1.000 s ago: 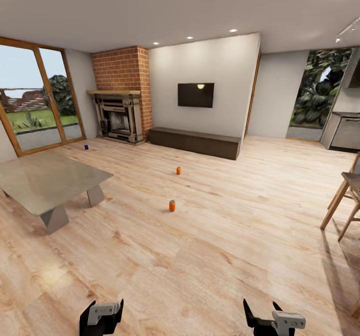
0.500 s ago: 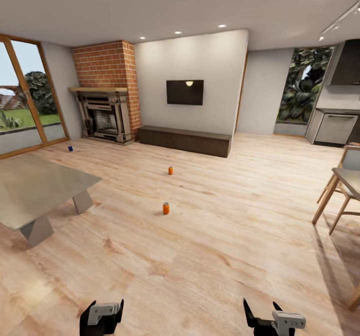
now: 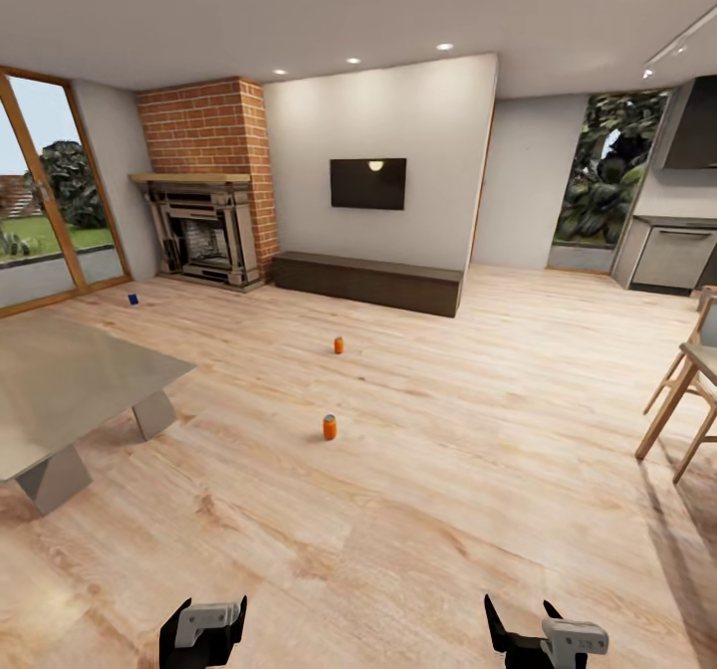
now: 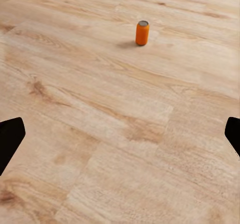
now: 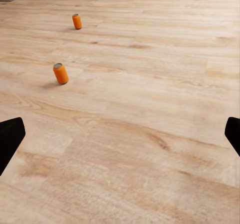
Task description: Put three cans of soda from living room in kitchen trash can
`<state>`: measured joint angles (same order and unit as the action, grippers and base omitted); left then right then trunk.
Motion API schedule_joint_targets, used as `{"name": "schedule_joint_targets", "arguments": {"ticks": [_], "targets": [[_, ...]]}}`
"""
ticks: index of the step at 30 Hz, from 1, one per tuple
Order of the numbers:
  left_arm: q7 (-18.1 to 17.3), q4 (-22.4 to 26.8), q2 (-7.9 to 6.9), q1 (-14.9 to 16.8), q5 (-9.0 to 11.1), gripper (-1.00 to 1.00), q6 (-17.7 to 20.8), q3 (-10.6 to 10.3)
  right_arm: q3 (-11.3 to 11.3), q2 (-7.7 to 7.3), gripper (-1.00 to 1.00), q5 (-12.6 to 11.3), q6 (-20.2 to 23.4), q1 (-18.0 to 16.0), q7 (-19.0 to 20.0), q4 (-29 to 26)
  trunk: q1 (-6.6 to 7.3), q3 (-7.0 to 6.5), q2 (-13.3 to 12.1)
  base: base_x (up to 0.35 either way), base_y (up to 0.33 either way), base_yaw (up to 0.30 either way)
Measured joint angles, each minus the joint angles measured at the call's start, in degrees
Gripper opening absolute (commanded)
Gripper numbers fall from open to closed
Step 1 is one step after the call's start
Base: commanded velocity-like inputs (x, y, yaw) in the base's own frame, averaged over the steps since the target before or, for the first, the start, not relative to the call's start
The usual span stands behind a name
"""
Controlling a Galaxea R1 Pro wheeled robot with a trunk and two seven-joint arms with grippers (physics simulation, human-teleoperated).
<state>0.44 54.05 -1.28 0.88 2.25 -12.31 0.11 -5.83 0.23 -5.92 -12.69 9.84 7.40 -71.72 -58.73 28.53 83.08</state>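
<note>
A low grey table (image 3: 70,380) sits ahead of the left jaws. Far ahead stand a brick fireplace (image 3: 204,236), a dark bench (image 3: 368,282) and a wall television (image 3: 368,183); wooden chairs (image 3: 687,390) stand ahead of the right jaws.

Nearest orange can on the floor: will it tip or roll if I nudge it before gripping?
The nearest orange can stands upright, tall and narrow, so a high nudge would probably tip it. Once down, its round body would likely roll across the smooth plank floor. It looks rigid, probably light.
</note>
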Motion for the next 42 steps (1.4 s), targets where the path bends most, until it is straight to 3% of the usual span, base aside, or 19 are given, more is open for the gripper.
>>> {"name": "schedule_joint_targets", "arguments": {"ticks": [11,29,42], "targets": [[0.1,0.0,0.04,0.0,0.0,1.0,0.0,0.0,0.3,0.06,1.0,-0.2,0.0,0.0,0.0,0.0,0.0,0.0,0.0,0.26,-0.177,-0.079],[0.1,0.0,-0.01,0.0,-0.1,1.0,0.0,0.0,0.1,0.03,1.0,-0.3,0.0,0.0,0.0,0.1,0.0,0.0,0.0,0.256,-0.181,-0.245],[0.1,0.0,-0.04,0.0,-0.1,1.0,0.0,0.0,0.0,0.03,1.0,-0.3,-0.1,0.0,0.0,0.1,0.0,0.0,0.0,0.258,-0.031,-0.253]]}}
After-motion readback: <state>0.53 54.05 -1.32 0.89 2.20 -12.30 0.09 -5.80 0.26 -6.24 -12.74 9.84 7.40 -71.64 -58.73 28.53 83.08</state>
